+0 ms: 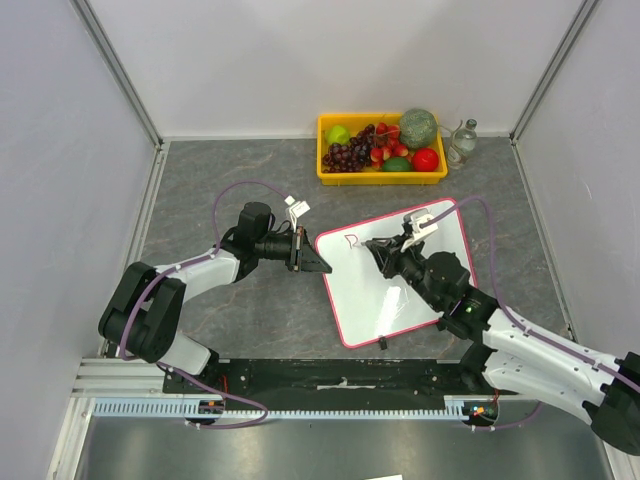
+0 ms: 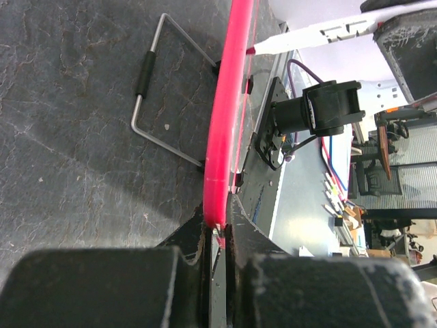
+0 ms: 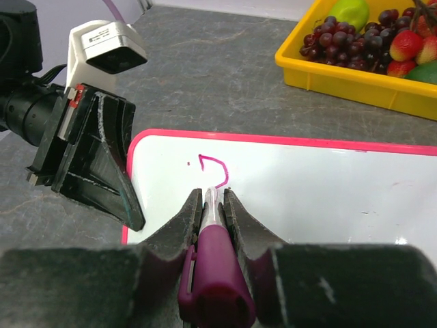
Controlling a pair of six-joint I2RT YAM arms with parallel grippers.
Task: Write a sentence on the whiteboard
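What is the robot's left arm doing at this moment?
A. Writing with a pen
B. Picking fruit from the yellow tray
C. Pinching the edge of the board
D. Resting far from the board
C: the left gripper is shut on the pink rim of the board, while the right gripper holds the pen.

The left arm [image 1: 190,275] reaches from the near left, its forearm lying low and pointing right. The left gripper [image 1: 320,260] is clamped tight on the left edge of the whiteboard [image 1: 400,290]. The right arm [image 1: 520,345] stretches from the near right toward the far left, and the right gripper [image 1: 385,247] pinches a marker [image 3: 215,266] between its fingers.
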